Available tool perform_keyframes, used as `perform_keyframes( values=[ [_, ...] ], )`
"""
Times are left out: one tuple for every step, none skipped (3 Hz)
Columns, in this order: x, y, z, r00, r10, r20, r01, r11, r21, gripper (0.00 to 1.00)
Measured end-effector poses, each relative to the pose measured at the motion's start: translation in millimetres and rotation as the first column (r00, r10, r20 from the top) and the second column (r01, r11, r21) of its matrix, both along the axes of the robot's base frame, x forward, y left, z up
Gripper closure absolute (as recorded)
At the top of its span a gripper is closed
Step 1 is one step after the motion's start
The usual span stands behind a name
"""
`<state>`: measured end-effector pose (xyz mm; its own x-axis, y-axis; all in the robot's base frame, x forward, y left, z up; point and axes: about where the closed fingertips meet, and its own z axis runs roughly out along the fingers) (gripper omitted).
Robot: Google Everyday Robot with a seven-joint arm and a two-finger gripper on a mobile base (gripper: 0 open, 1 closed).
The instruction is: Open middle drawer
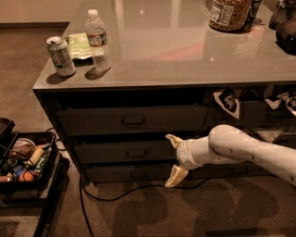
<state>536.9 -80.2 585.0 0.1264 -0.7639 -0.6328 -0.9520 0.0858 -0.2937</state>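
Note:
The middle drawer (115,151) is the dark grey front of medium height between a taller top drawer (92,121) and a slimmer bottom drawer (111,174). Its front sits about level with the others. Its small metal handle (137,152) is at its centre. My gripper (172,159) is open, with one cream finger (173,139) above and the other lower (175,177). It hangs in front of the middle drawer's right part, a short way right of the handle and apart from it. My white arm (240,150) reaches in from the right.
On the counter top (185,60) stand a soda can (61,56), a water bottle (98,40), a green packet (79,45) and a jar (226,14). A black bin of clutter (23,162) stands at left. A cable (115,193) lies below the drawers.

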Motion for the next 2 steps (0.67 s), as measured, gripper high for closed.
perform_keyframes(
  values=[
    [15.4,6.0,-33.0,0.999,0.016,-0.042,-0.015,1.0,0.027,0.0],
    [34.9,11.2,-101.2,0.9955,-0.03,-0.089,0.036,0.997,0.071,0.0]
  ],
)
